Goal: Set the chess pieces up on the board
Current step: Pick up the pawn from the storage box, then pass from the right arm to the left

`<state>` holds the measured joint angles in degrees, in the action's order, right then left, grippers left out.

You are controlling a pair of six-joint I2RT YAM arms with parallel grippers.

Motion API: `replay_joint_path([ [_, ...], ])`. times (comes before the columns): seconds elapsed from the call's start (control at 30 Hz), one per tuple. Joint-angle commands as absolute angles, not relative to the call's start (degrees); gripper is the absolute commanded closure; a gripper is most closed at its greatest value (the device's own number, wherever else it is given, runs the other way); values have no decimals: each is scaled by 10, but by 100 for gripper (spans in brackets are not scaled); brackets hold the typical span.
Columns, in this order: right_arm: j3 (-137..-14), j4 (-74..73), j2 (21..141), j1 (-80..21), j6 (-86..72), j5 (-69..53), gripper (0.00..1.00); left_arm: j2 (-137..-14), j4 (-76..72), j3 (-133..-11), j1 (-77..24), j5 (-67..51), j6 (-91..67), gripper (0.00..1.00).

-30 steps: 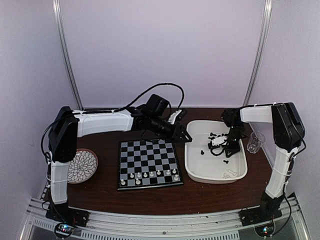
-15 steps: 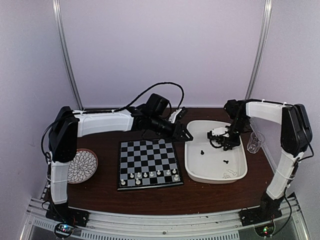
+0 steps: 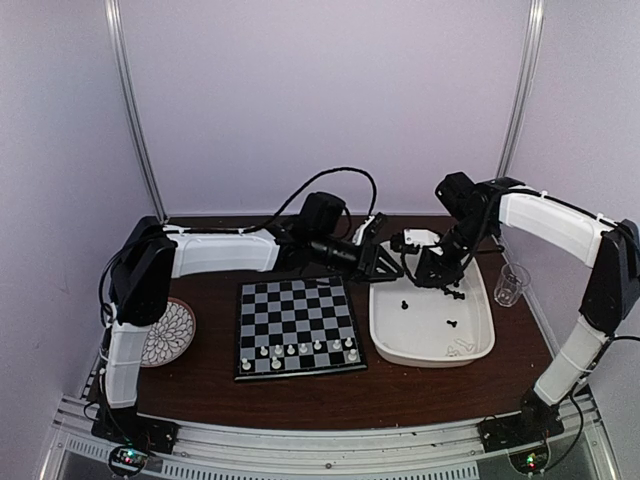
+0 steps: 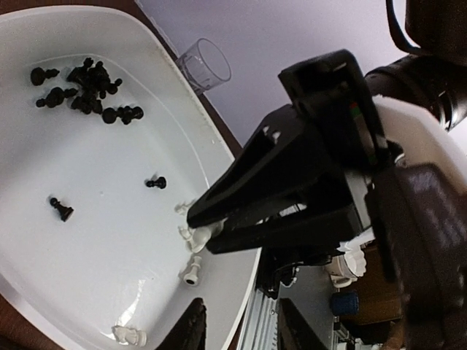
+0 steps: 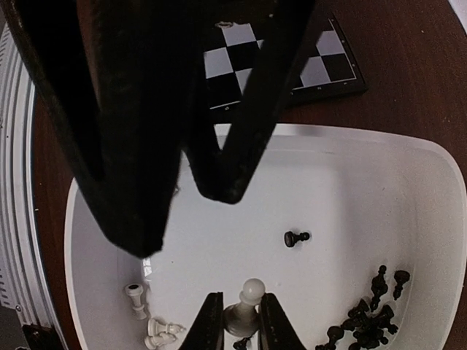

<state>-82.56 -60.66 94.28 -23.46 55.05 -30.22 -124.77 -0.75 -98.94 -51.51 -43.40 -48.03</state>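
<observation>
The board [image 3: 297, 318] lies at mid table with several white chess pieces [image 3: 300, 349] on its two near rows; its corner shows in the right wrist view [image 5: 292, 62]. My right gripper [image 5: 241, 324] is shut on a white pawn [image 5: 246, 308] and holds it above the white tray [image 3: 480, 345]. In the top view it hangs over the tray's far left part [image 3: 418, 272]. My left gripper [image 4: 244, 335] is open and empty, over the tray's left edge [image 3: 385, 265], close to the right gripper. Loose black pieces [image 4: 87, 84] and a few white pieces [image 4: 193, 270] lie in the tray.
A clear cup [image 3: 510, 285] stands right of the tray. A round patterned plate [image 3: 165, 332] sits left of the board. The two grippers are very near each other over the tray's left side. Single black pawns [image 5: 295, 238] lie in the tray's middle.
My right gripper has risen and moved left across the tray with the white pawn. My left gripper has shifted right, towards the tray's edge.
</observation>
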Motion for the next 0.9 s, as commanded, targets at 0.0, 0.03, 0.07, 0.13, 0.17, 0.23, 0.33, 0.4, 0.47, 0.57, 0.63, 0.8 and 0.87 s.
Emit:
replay_joint_path([
  [0.0, -833, -608, 920, -260, 536, -324, 84, -1260, -99, -995, -517, -470, -542, 66],
  [0.03, -833, -608, 918, -263, 535, -323, 84, -1261, -110, -993, -518, -472, -551, 66],
  [0.07, -833, -607, 917, -267, 534, -323, 84, -1263, -113, -993, -518, -472, -558, 66],
  [0.13, -836, -607, 915, -271, 531, -324, 84, -1267, -116, -994, -518, -475, -566, 66],
  [0.17, -837, -608, 915, -272, 529, -324, 84, -1268, -114, -995, -517, -474, -568, 66],
  [0.23, -840, -609, 913, -273, 528, -325, 84, -1269, -102, -995, -518, -469, -567, 66],
  [0.33, -846, -611, 911, -275, 525, -328, 84, -1271, -94, -997, -517, -466, -567, 67],
  [0.4, -849, -614, 911, -277, 525, -330, 84, -1274, -89, -999, -518, -465, -567, 67],
  [0.47, -850, -613, 910, -279, 524, -331, 84, -1276, -88, -1002, -518, -466, -568, 67],
  [0.57, -853, -614, 909, -280, 523, -332, 84, -1280, -84, -1007, -518, -469, -568, 68],
  [0.63, -856, -616, 909, -281, 522, -331, 84, -1282, -89, -1010, -517, -475, -570, 70],
  [0.8, -858, -615, 911, -282, 521, -331, 84, -1287, -93, -1015, -518, -485, -575, 73],
  [0.87, -858, -614, 911, -283, 521, -331, 84, -1288, -98, -1015, -518, -489, -578, 75],
])
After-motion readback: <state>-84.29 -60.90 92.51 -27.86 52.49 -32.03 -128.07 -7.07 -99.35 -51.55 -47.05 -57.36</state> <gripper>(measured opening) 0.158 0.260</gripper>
